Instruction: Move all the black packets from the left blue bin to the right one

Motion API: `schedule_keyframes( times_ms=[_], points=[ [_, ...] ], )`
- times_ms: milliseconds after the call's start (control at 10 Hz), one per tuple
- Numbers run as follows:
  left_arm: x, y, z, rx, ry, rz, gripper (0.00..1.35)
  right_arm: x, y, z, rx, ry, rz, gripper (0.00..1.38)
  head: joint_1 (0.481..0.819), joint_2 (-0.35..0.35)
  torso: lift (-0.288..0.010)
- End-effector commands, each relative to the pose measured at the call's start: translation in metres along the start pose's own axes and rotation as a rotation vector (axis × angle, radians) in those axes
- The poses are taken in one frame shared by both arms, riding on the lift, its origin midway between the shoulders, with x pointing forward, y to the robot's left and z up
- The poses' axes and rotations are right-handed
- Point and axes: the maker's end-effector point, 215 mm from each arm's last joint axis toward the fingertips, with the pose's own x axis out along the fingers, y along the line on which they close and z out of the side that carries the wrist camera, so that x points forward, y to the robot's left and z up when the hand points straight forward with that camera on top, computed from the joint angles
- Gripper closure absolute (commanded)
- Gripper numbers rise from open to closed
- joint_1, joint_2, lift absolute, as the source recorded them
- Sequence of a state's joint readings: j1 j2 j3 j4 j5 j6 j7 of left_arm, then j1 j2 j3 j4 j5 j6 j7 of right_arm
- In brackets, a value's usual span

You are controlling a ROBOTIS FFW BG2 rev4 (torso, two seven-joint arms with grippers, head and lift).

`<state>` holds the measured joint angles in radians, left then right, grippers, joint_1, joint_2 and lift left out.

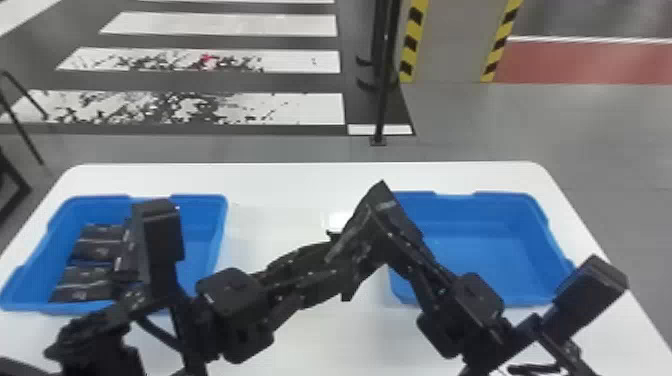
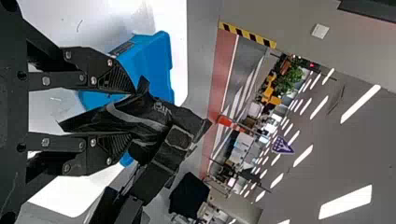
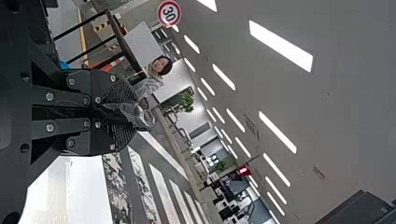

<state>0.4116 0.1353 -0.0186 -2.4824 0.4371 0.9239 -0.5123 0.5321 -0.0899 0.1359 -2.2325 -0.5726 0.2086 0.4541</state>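
Between the two arms, over the table's middle beside the right bin (image 1: 480, 255), is a black packet (image 1: 367, 215). My left gripper (image 1: 341, 267) is at its left side; in the left wrist view the left gripper (image 2: 132, 113) stands open, one finger on either side of the packet (image 2: 140, 119). From the right comes my right gripper (image 1: 397, 242); in the right wrist view the right gripper (image 3: 130, 114) is shut on the packet (image 3: 142, 116). Several black packets (image 1: 97, 248) lie in the left bin (image 1: 202, 250), partly behind the left arm.
The white table (image 1: 300, 185) carries both bins, one on each side. The left arm crosses over the left bin's front right part. The right arm passes the right bin's near left corner. Beyond the far table edge, a dark pole (image 1: 384, 100) stands on the floor.
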Motion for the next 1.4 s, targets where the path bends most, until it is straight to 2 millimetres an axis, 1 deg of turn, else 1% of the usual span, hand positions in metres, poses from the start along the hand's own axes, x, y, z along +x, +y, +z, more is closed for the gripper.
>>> schedule_keyframes(
  times_ms=[0, 100, 200, 300, 400, 500, 600, 700, 800, 900, 1000, 1100, 1200, 1300],
  points=[
    [-0.007, 0.008, -0.002, -0.019, -0.008, 0.020, 0.10, -0.002, -0.026, 0.005, -0.024, -0.001, -0.039, 1.28, 0.695, -0.014, -0.154],
    [-0.012, 0.013, -0.003, -0.026, -0.012, 0.035, 0.10, -0.005, -0.050, 0.011, -0.054, -0.003, -0.072, 1.28, 0.695, -0.019, -0.154],
    [-0.019, 0.020, -0.003, -0.032, -0.024, 0.056, 0.15, -0.008, -0.079, 0.015, -0.083, 0.003, -0.115, 1.28, 0.695, -0.036, -0.154],
    [-0.029, 0.031, -0.003, -0.042, -0.033, 0.088, 0.16, -0.009, -0.108, 0.014, -0.106, 0.017, -0.153, 1.28, 0.695, -0.044, -0.154],
    [-0.038, 0.042, -0.003, -0.048, -0.039, 0.118, 0.16, -0.011, -0.140, 0.013, -0.127, 0.023, -0.195, 1.28, 0.695, -0.058, -0.154],
    [-0.046, 0.051, 0.000, -0.047, -0.048, 0.142, 0.16, -0.018, -0.177, 0.017, -0.155, 0.020, -0.257, 1.28, 0.695, -0.065, -0.154],
    [-0.054, 0.061, 0.003, -0.041, -0.058, 0.169, 0.16, -0.028, -0.214, 0.016, -0.172, 0.027, -0.321, 1.28, 0.695, -0.082, -0.154],
    [-0.060, 0.069, 0.007, -0.033, -0.068, 0.190, 0.16, -0.038, -0.245, 0.022, -0.215, 0.037, -0.380, 1.27, 0.695, -0.093, -0.154],
    [-0.068, 0.079, 0.011, -0.024, -0.076, 0.221, 0.16, -0.045, -0.260, 0.024, -0.219, 0.041, -0.409, 1.07, 0.695, -0.115, -0.154],
    [-0.079, 0.094, 0.016, -0.011, -0.086, 0.265, 0.16, -0.054, -0.268, 0.027, -0.235, 0.046, -0.431, 0.61, 0.695, -0.129, -0.154],
    [-0.093, 0.112, 0.021, 0.006, -0.090, 0.321, 0.16, -0.062, -0.268, 0.032, -0.270, 0.041, -0.445, 0.24, 0.695, -0.128, -0.154],
    [-0.109, 0.130, 0.025, 0.014, -0.090, 0.378, 0.16, -0.070, -0.256, 0.045, -0.312, -0.007, -0.454, 0.06, 0.695, -0.123, -0.154],
    [-0.126, 0.151, 0.027, 0.028, -0.085, 0.450, 0.16, -0.086, -0.236, 0.056, -0.358, -0.035, -0.487, 0.11, 0.695, -0.103, -0.154],
    [-0.144, 0.171, 0.028, 0.037, -0.077, 0.521, 0.16, -0.099, -0.210, 0.065, -0.422, -0.043, -0.497, 0.13, 0.695, -0.080, -0.154]
  ],
)
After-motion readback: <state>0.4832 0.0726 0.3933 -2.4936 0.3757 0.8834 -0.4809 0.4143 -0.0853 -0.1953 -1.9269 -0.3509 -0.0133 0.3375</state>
